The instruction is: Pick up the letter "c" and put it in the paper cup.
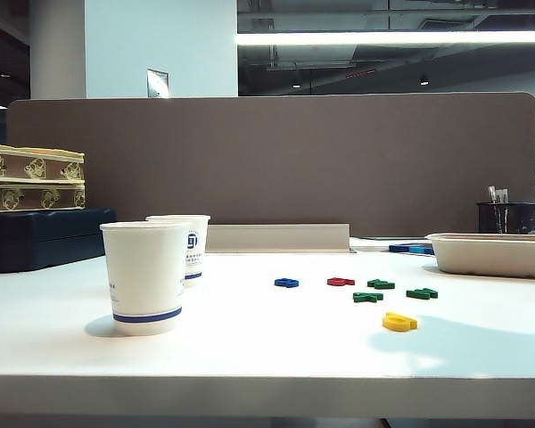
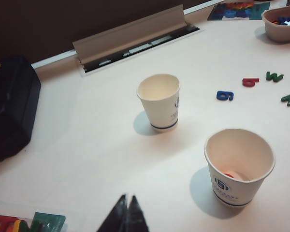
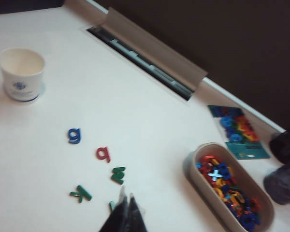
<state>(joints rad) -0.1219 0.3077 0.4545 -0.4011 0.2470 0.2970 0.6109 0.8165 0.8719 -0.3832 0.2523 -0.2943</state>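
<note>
The paper cup (image 1: 144, 278), white with a dark blue band at its base, stands at the front left of the table. The left wrist view looks down into this paper cup (image 2: 246, 187), where a small orange-red piece, the letter "c" (image 2: 228, 174), lies on the bottom. My left gripper (image 2: 127, 198) is shut and empty, hanging over bare table well short of the cup. My right gripper (image 3: 126, 197) is shut and empty above the loose letters, partly covering a green one (image 3: 112, 205). Neither gripper shows in the exterior view.
A second white cup (image 1: 191, 242) with a blue logo stands just behind the paper cup. Blue (image 1: 286, 283), dark red (image 1: 340, 282), green (image 1: 380, 284) and yellow (image 1: 399, 322) letters lie mid-table. A tray (image 3: 192, 169) of letters sits at the right, a dark box (image 2: 9, 106) at the left.
</note>
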